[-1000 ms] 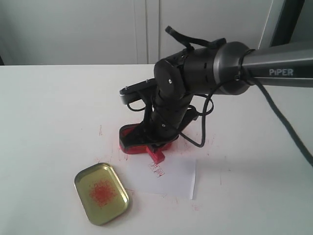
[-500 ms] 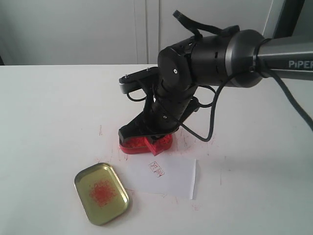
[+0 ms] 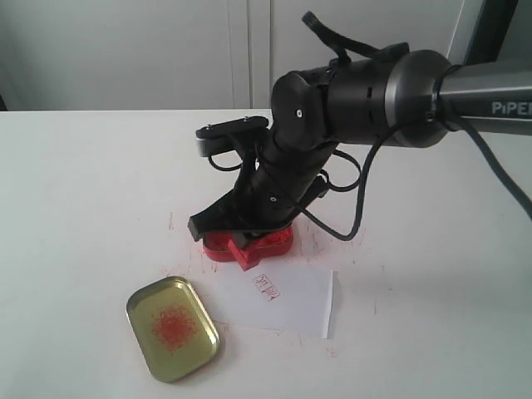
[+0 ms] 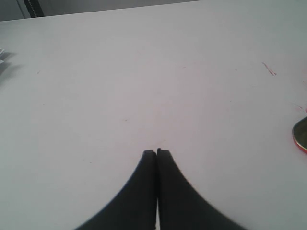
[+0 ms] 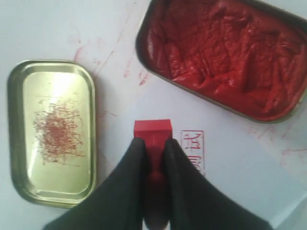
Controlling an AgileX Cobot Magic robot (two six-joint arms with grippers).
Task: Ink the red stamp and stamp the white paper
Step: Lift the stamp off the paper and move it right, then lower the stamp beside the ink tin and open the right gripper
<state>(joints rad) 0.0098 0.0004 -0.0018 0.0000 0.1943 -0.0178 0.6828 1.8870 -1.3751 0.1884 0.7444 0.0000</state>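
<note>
My right gripper [image 5: 154, 143] is shut on the red stamp [image 5: 153, 132], holding it by its handle above the white paper [image 5: 225, 177]; the stamp [image 3: 243, 255] hangs at the paper's [image 3: 299, 301] near-left part, in front of the red ink tin [image 3: 274, 243]. A red square imprint [image 5: 193, 151] shows on the paper beside the stamp, and the same imprint [image 3: 266, 287] is visible from the exterior camera. The open ink tin [image 5: 225, 52] is full of rough red paste. My left gripper [image 4: 157, 152] is shut and empty over bare white table, outside the exterior view.
The gold lid [image 3: 172, 327] with a red smudge lies upside down on the table left of the paper; in the right wrist view the lid [image 5: 53, 132] sits close beside the stamp. Faint red streaks mark the white tabletop [image 3: 83, 191] around the tin.
The right arm has lifted and swung left, carrying the stamp above the paper. The imprint on the paper is now uncovered.
</note>
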